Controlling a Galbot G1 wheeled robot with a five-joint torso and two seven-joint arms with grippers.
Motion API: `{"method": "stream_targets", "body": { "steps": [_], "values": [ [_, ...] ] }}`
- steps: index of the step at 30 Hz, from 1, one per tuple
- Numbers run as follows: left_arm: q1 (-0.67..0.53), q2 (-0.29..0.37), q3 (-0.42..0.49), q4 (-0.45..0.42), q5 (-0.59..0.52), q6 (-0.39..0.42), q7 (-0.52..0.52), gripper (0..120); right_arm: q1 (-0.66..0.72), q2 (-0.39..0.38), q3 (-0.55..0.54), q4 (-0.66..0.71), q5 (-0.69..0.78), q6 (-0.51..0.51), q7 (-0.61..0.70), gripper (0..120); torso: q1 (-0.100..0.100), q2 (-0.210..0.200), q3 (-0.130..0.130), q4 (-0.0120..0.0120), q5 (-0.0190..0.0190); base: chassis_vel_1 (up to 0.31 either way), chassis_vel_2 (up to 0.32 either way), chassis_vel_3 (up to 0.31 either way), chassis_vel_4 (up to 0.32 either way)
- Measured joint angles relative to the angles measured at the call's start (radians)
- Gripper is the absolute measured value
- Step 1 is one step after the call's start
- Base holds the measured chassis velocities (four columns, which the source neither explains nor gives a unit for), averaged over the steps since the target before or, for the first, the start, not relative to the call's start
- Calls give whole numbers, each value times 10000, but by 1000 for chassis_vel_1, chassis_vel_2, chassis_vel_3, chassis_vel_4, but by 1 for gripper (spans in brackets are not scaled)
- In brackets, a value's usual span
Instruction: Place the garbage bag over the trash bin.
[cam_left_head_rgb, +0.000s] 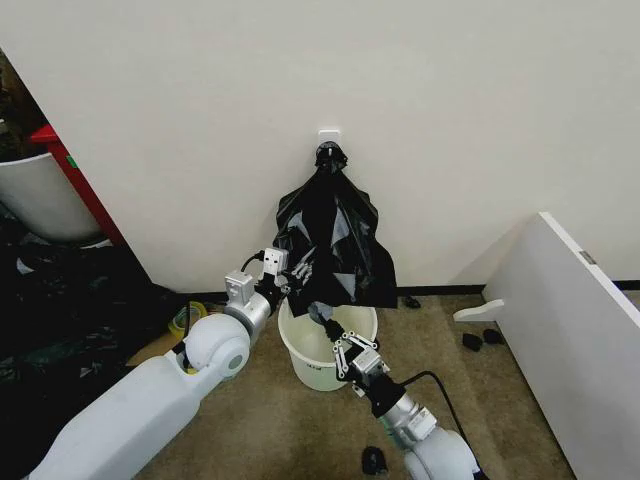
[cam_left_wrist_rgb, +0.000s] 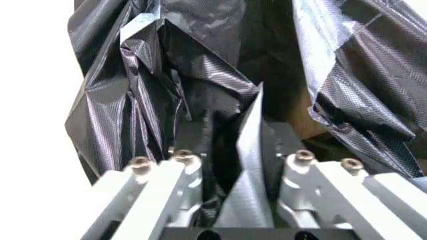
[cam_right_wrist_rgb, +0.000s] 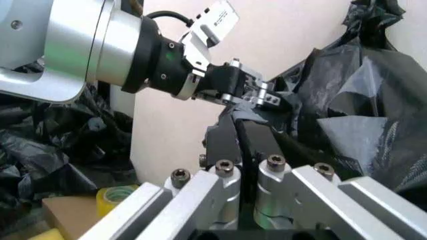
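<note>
A plain cream wall (cam_left_head_rgb: 300, 80) meets brown carpet (cam_left_head_rgb: 270, 420), with a white panel (cam_left_head_rgb: 570, 320) leaning at right.

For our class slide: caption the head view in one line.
Both grippers, left and right, work hanging black bags above the trash bin.

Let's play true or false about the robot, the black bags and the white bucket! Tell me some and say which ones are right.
1. The bunch of black bags hangs from a hook on the wall. True.
2. The trash bin lies tipped on its side. False: it stands upright on the floor, under the bags.
3. The left gripper is at the bags' lower edge with black plastic between its fingers. True, as the left wrist view shows.
4. The right gripper is parked far off by the white board. False: it is over the bin's rim, just below the bags.
5. A bag already lines the bin. False: its inside shows bare white.
</note>
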Motion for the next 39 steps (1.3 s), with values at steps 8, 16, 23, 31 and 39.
{"method": "stream_targets", "body": {
  "steps": [8,16,23,31,39],
  "values": [
    [141,-151,-186,2,-55,-184,-139,0,-112,-34,62,122,95,-85,67,0,0,0,0,0,0,0,0,0,0],
    [405,-302,-648,-226,-183,-755,-196,0,-620,-292,374,696,-233,-393,1003,22,0,0,0,0,0,0,0,0,0],
    [581,-370,-882,-426,-269,-948,-199,0,-1196,-858,690,1455,218,-1395,3017,47,0,0,-1,-2,1,0,0,0,0],
    [779,-252,-862,-683,-300,-956,-139,0,185,-1590,-271,2503,2676,-3285,3571,81,0,0,0,1,0,0,0,0,0],
    [1005,-332,-931,-780,-220,-971,-117,0,3099,-1809,-1976,1096,3556,-5075,4153,100,0,0,1,2,-1,0,0,0,0]
  ]
}}
